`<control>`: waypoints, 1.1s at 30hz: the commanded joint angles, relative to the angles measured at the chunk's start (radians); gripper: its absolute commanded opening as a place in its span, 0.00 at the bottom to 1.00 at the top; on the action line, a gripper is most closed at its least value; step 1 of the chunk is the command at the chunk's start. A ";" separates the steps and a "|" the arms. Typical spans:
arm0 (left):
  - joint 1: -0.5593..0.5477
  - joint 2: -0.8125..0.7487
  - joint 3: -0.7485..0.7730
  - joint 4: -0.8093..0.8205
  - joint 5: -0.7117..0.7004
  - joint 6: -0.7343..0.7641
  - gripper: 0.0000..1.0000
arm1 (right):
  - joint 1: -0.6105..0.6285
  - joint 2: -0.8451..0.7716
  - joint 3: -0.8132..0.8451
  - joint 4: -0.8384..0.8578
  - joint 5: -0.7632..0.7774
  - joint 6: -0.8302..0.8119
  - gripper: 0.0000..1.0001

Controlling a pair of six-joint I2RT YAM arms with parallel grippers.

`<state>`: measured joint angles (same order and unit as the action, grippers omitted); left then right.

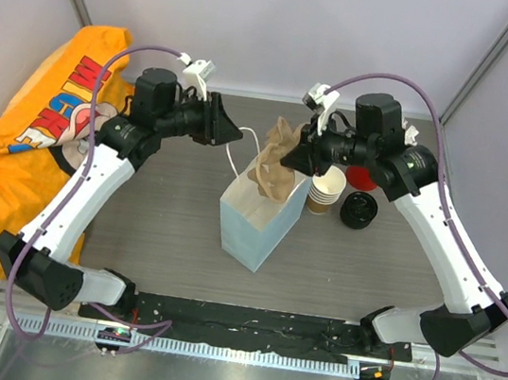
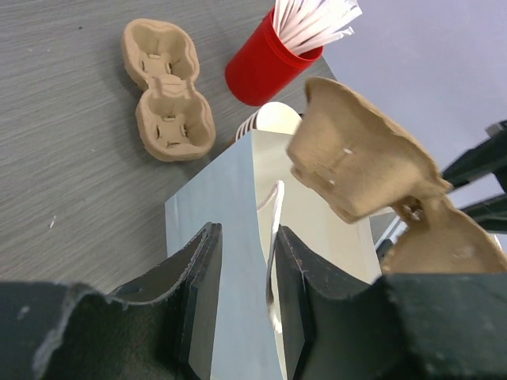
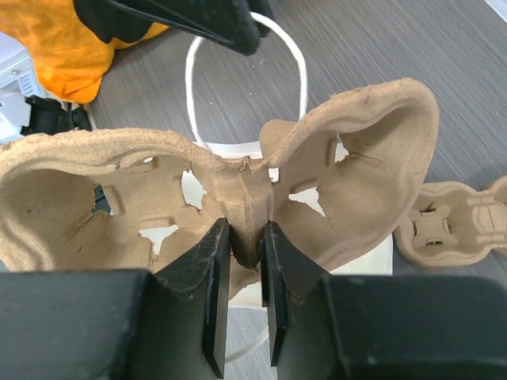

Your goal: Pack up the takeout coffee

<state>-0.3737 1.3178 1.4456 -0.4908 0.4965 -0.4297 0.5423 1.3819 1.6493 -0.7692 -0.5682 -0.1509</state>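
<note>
The bag [image 1: 254, 223] is standing upright in the middle of the desk [image 1: 153, 223], with its mouth open.

The left tool [image 2: 247, 237] is coming in from the left at the bag's top edge. It is released, with its fingers standing apart. The white handle [image 2: 273, 237] is running up between them and lying against one finger, not pinched.

From the right, the right tool [image 3: 244, 237] is clenching the centre ridge of a pulp carrier [image 3: 356, 158]. It is holding the carrier right at the bag's mouth. I cannot tell whether the carrier is touching the rim.

Just beyond the bag's right side, a stack of cups [image 1: 326, 189] is standing on the desk. A round black lid [image 1: 359, 209] is sitting just beside the stack. Behind them a red cup [image 2: 265, 67] is standing upright, full of straws [image 2: 317, 20]. Near it a second carrier [image 2: 166, 87] is lying flat on the desk.

I cannot tell where the coffee is. No cup with its lid on is showing clearly, and that black lid is sitting on the desk, not on a cup.

Far left, an orange shirt [image 1: 9, 163] is draping off the desk's edge.
</note>
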 commanded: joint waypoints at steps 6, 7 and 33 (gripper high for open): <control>-0.001 0.027 0.039 0.024 -0.032 0.002 0.36 | 0.005 -0.067 0.030 0.021 -0.078 0.028 0.24; 0.001 0.027 0.039 0.023 -0.033 0.002 0.36 | 0.005 -0.063 0.030 0.019 -0.093 0.033 0.24; 0.001 0.023 0.087 0.015 -0.018 0.005 0.36 | 0.044 0.008 -0.028 -0.048 0.048 -0.007 0.22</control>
<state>-0.3737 1.3510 1.4849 -0.4911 0.4644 -0.4332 0.5747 1.3468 1.5841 -0.7856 -0.5919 -0.1322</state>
